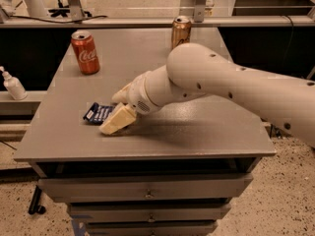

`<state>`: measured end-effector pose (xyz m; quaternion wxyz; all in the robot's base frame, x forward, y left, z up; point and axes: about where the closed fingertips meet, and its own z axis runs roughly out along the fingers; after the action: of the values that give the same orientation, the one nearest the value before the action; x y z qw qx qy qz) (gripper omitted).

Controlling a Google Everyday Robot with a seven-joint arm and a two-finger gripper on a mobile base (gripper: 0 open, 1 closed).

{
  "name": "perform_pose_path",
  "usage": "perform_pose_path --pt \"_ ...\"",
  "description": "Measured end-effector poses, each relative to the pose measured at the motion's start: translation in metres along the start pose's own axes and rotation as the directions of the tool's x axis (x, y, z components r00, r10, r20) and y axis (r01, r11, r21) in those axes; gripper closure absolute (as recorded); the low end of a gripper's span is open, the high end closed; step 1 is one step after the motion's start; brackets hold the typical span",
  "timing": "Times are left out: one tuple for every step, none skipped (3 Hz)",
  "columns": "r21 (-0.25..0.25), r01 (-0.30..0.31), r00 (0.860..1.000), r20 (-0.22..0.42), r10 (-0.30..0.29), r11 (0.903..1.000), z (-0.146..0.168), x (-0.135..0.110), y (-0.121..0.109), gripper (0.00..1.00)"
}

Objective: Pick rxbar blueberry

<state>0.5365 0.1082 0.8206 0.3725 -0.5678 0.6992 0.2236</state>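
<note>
The claw is held low over the front-left part of the counter, at the end of the single arm reaching in from 3 o'clock. Its two pale fingers are seen spread apart, one on the near side and one on the far side, with nothing pinched between them yet.

The rxbar blueberry lies flat on the counter at roughly 9 o'clock from the claw. Its right end is tucked between the spread fingers and its left end juts out free. Its long axis is judged to run close to the 9-to-3 line, so the fingers would close across its narrow width — a slight push further toward 9 o'clock may be needed first.

The bar is seen as a dark navy wrapper with pale lettering. A Coca-Cola can stands well apart at 12 o'clock of it.
</note>
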Motion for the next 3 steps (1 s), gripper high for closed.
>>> perform_pose_path --pt "0.002 -0.002 1.0 -0.001 0.002 1.0 -0.0016 0.0001 -0.0012 1.0" --pt "0.003 -0.002 1.0 -0.001 0.002 1.0 -0.0033 -0.0019 -0.0015 1.0" --pt "0.003 -0.002 1.0 -0.001 0.002 1.0 -0.0035 -0.002 -0.0016 1.0"
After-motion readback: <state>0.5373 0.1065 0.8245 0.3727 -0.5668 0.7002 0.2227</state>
